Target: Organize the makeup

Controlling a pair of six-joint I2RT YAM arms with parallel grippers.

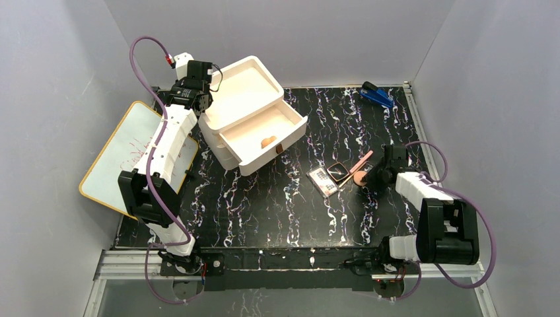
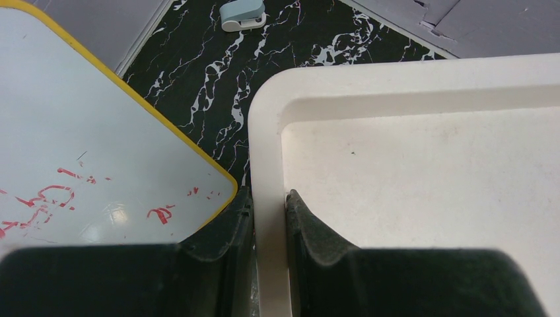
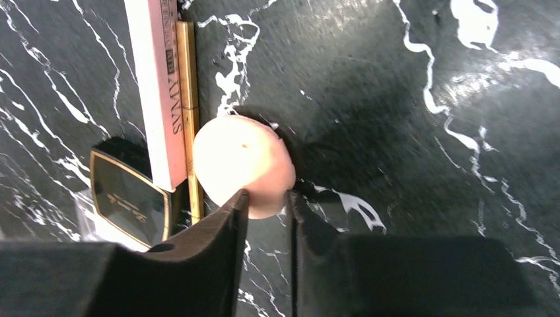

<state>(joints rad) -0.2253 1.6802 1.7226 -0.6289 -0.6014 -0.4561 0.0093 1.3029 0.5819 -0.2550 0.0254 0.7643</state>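
Note:
My right gripper (image 3: 267,198) is shut on the near edge of the round salmon-pink puff (image 3: 241,162), low over the table (image 1: 367,178). The pink-and-yellow stick (image 3: 162,86) lies just left of the puff, against the square black compact (image 3: 129,198). In the top view the compact (image 1: 339,172) rests partly on the multicolour palette (image 1: 322,182), and the stick (image 1: 361,162) and the puff (image 1: 360,177) lie to their right. The tan sponge (image 1: 268,140) lies in the open drawer (image 1: 290,132) of the white organizer. My left gripper (image 2: 267,198) is shut on the rim (image 2: 264,132) of the organizer's top tray.
A yellow-edged whiteboard (image 1: 132,158) with red marks lies left of the organizer, right beside my left gripper (image 2: 86,152). A blue stapler-like object (image 1: 377,96) lies at the back right. A small pale object (image 2: 242,14) lies behind the whiteboard. Grey walls surround the table.

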